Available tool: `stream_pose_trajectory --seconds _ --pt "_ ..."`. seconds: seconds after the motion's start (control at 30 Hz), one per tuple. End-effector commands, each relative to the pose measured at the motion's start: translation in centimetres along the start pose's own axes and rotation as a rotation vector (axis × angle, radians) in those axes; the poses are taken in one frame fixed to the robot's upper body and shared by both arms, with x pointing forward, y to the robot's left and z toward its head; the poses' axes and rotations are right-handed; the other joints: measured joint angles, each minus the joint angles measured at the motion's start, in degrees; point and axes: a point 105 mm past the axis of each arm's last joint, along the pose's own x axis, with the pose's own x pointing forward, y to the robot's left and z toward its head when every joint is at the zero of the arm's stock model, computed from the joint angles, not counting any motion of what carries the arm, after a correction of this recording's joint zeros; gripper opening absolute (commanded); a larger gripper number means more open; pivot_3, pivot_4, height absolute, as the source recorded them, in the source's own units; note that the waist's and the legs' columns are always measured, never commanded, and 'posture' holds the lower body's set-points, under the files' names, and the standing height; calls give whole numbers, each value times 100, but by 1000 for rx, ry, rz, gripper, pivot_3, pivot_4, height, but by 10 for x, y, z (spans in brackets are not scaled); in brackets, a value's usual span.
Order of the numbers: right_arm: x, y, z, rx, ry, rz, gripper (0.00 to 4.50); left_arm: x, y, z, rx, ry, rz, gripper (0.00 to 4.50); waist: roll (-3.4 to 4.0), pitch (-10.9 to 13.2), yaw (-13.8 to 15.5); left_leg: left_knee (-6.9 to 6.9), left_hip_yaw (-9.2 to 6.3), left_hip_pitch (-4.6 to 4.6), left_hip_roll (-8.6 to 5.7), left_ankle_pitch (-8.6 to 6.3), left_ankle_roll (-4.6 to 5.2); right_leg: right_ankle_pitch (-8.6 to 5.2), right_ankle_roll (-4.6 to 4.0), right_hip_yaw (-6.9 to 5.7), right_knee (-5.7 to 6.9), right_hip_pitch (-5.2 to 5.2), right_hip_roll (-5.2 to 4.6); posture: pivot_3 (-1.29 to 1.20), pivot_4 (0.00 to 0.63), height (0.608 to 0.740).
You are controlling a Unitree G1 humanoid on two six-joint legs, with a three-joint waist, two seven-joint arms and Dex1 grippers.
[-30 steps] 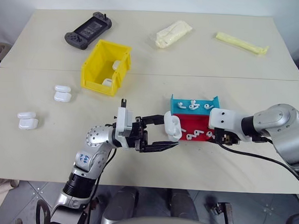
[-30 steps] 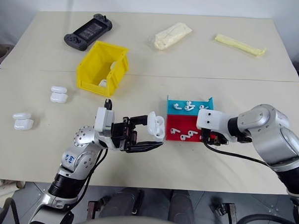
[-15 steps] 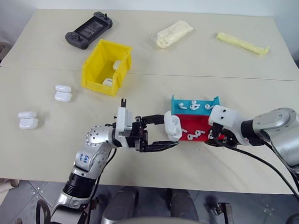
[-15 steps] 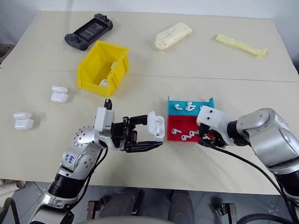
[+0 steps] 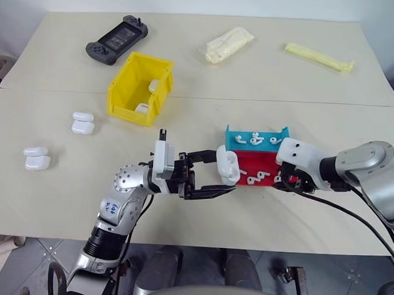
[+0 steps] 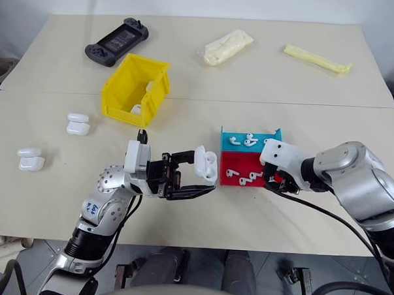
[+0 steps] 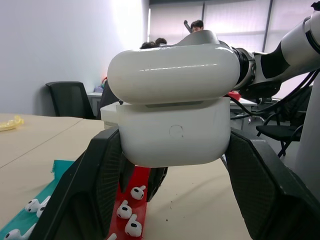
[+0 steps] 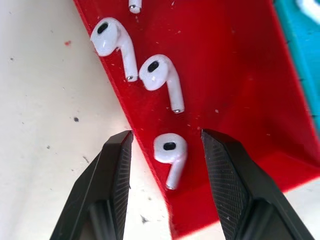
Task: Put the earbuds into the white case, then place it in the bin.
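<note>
My left gripper (image 5: 221, 173) is shut on the white case (image 5: 227, 166), holding it off the table just left of the red tray (image 5: 265, 165). The case's lid stands open (image 7: 172, 70). My right gripper (image 8: 166, 137) points down into the red tray's right end. Its fingers (image 8: 114, 170) are open on either side of one earbud (image 8: 170, 152) without touching it. Three more earbuds (image 8: 161, 75) lie further along the tray. The yellow bin (image 5: 131, 86) stands at the back left with white cases (image 5: 154, 85) inside.
A blue tray (image 5: 236, 139) with earbuds adjoins the red tray's far side. Two white cases (image 5: 82, 122) (image 5: 37, 158) lie on the left. A game controller (image 5: 117, 38), a cream bag (image 5: 229, 44) and a yellow packet (image 5: 318, 57) lie at the back.
My right gripper has tipped further down over the red tray's right end. The left gripper and the case have kept still.
</note>
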Motion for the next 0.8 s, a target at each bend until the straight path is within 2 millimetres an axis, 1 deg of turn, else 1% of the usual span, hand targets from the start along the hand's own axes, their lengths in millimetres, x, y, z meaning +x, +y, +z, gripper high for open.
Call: stream_pose_trajectory --seconds 0.03,0.5,0.6,0.63,0.7,0.73,0.8 --pt "-5 -2 2 -69 26 -18 2236 2 0 6 40 -12 -7 2758 0 0 -1 0 0 0 0 0 0 0 0 0 0 0 0 0 150 740" --pt "3 2 3 -64 27 5 2236 3 1 7 43 -13 0 2758 0 0 -2 0 0 0 0 0 0 0 0 0 0 0 0 0 150 740" --pt "4 1 3 -64 28 5 1662 2 2 8 46 -12 2 2758 0 0 0 0 0 0 0 0 0 0 0 0 0 0 0 0 150 740" --pt "4 1 3 -64 28 4 1390 2 2 8 47 -11 2 2758 0 0 -1 0 0 0 0 0 0 0 0 0 0 0 0 0 150 740" --pt "4 1 3 -64 26 4 694 2 2 8 48 -11 4 2758 0 0 -3 0 0 0 0 0 0 0 0 0 -1 0 0 0 150 740" --pt "5 1 4 -64 25 5 460 2 2 8 49 -10 4 2758 0 0 -2 0 0 0 0 0 0 0 0 1 0 0 0 0 150 740" --pt "5 1 5 -65 21 4 455 1 1 9 49 -9 4 2758 0 0 -3 0 0 0 1 0 0 0 0 0 0 0 1 0 150 740"
